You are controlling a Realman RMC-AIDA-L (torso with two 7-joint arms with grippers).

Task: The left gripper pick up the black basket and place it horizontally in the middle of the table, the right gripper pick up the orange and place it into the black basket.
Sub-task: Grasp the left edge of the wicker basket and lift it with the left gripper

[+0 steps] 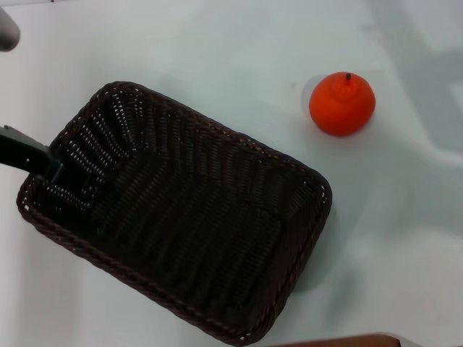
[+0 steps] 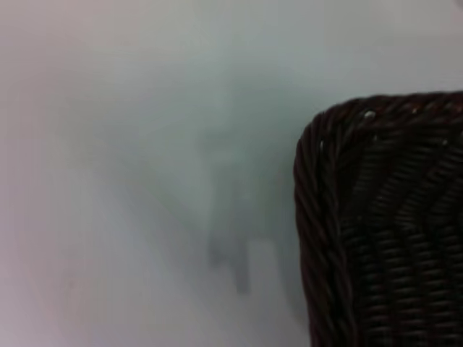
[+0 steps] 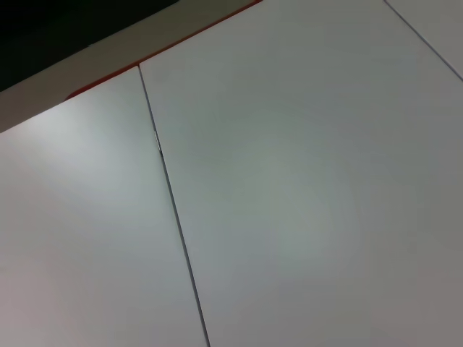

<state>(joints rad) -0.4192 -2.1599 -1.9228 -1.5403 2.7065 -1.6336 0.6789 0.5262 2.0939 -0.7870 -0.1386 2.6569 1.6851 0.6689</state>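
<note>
The black basket point(image 1: 181, 217) lies slantwise on the white table point(image 1: 217, 50), one short end at the left and the other at the lower right. My left gripper point(image 1: 52, 166) comes in from the left edge and reaches over the basket's left rim, its dark tip just inside the wall. The left wrist view shows one basket corner point(image 2: 383, 224) above the bare table. The orange point(image 1: 341, 103) sits on the table beyond the basket's right end, apart from it, stem up. My right gripper is out of view.
A grey arm part point(image 1: 6, 29) shows at the top left corner of the head view. The right wrist view shows only table panels with a dark seam point(image 3: 173, 210) and a red-lined edge point(image 3: 195, 32). A brown edge point(image 1: 340, 340) lies at the bottom.
</note>
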